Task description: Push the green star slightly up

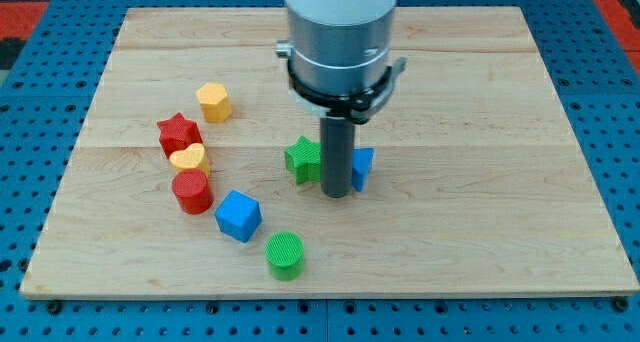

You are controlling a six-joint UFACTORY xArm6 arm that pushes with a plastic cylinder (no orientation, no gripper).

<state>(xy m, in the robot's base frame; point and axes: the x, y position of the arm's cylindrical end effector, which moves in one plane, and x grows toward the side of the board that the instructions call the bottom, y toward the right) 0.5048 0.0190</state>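
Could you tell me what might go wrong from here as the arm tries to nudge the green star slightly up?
1. My tip sits beside the green star, on its right and a little below, not squarely under it, so a push may slide the star toward the view's left instead of straight up.
2. The blue block, partly hidden behind the rod, lies right next to my tip on the other side and could get dragged along.

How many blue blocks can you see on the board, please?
2: one blue block sits at lower left beside the red cylinder; another blue block, partly hidden, lies right of my tip.
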